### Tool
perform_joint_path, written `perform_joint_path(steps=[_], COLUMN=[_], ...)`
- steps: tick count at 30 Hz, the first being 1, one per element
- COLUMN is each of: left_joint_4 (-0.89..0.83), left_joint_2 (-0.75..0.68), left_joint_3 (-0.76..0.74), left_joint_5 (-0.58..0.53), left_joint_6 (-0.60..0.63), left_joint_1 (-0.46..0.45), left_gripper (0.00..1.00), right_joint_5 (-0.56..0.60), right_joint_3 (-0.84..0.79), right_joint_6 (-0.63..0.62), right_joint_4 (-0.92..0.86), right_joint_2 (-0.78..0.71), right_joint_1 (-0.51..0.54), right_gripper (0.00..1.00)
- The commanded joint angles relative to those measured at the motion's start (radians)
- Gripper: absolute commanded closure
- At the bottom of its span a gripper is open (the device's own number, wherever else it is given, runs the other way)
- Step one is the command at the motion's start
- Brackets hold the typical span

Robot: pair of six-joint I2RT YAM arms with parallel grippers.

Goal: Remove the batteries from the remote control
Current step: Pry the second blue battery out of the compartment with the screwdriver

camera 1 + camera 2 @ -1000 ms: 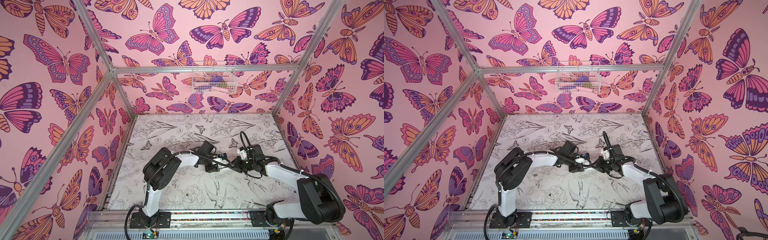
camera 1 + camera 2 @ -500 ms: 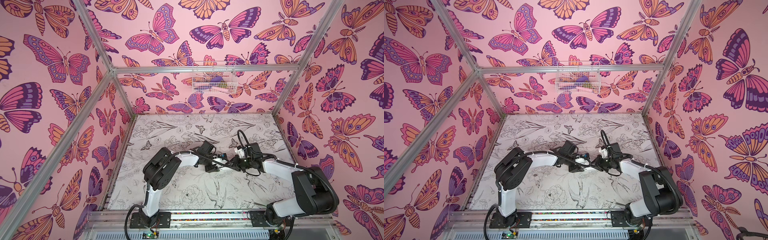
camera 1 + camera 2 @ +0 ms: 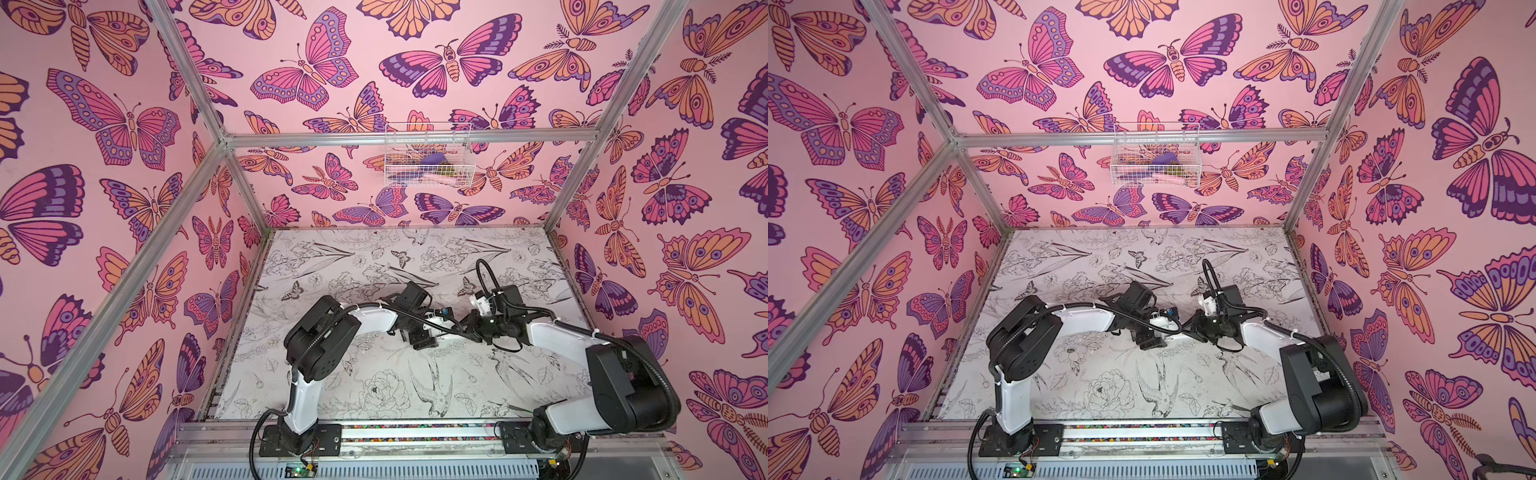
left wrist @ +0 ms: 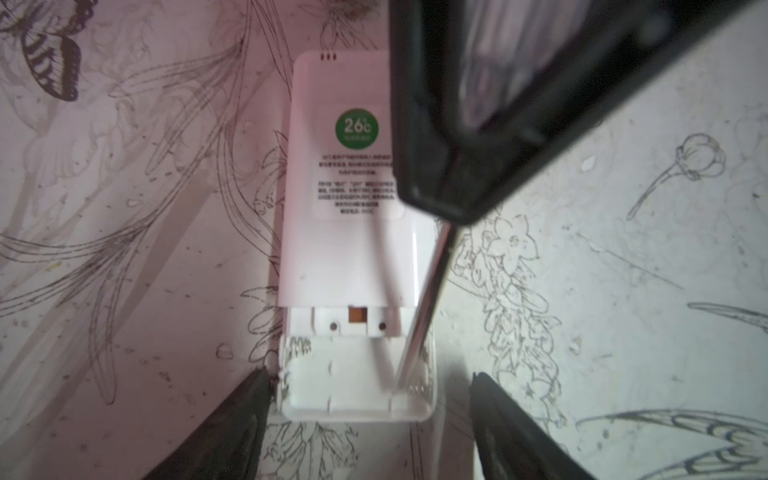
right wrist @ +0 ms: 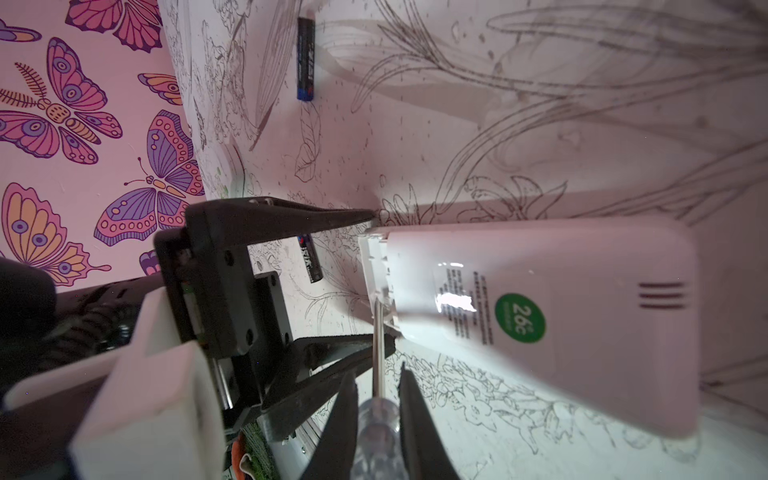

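Tabletop (image 3: 374, 257) printed with flowers and birds fills the floor of the butterfly-walled cell, and both arms reach in to meet near its middle. Between them lies the white remote control (image 4: 345, 249), face down, its back with a green sticker (image 4: 357, 129) turned up (it reads 26°C). The left gripper (image 4: 370, 384) stands with its jaws apart, one finger on each side of the remote's open end. One finger looks to be just touching the casing and the other stands clear of it. The right gripper (image 5: 378, 370) is clamped on the clear handle of a screwdriver (image 5: 377, 328), whose metal tip rests inside the battery compartment (image 4: 332, 386). That compartment lies uncovered and looks empty, with bare white walls and no cells. A black battery (image 5: 309, 257) lies loose on the table near the left gripper's finger, and a second black battery (image 5: 305, 62) lies farther off. By my reading this remote is unloaded, or nearly so. What is left is taking the tool out, unless a cell hides under the shaft.
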Motion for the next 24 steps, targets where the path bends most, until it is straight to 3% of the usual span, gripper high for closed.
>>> perform_joint_path(steps=[1, 5, 9, 13, 17, 24], left_joint_4=[-0.181, -0.245, -0.322, -0.403, -0.422, -0.475], left_joint_2=[-0.065, -0.156, -0.229, -0.296, -0.346, -0.344], left_joint_3=[0.021, 0.035, 0.023, -0.048, -0.138, -0.212], left_joint_5=[-0.032, -0.054, -0.091, -0.114, -0.116, -0.095], left_joint_6=[-0.035, -0.047, -0.033, 0.06, 0.187, 0.559], left_joint_1=[0.003, 0.005, 0.008, 0.042, 0.116, 0.196], left_gripper=[0.14, 0.06, 0.06, 0.08, 0.12, 0.13], right_joint_5=[0.021, 0.038, 0.087, 0.108, 0.121, 0.11], right_joint_3=[0.045, 0.063, 0.065, 0.06, 0.054, 0.013], right_joint_6=[-0.027, -0.058, -0.084, -0.109, -0.122, -0.102], right_joint_4=[-0.068, -0.132, -0.198, -0.243, -0.278, -0.247], right_joint_2=[-0.069, -0.134, -0.192, -0.245, -0.278, -0.29], right_joint_1=[-0.013, -0.027, -0.053, -0.068, -0.069, -0.069], right_gripper=[1.0, 1.0, 1.0, 1.0, 1.0, 1.0])
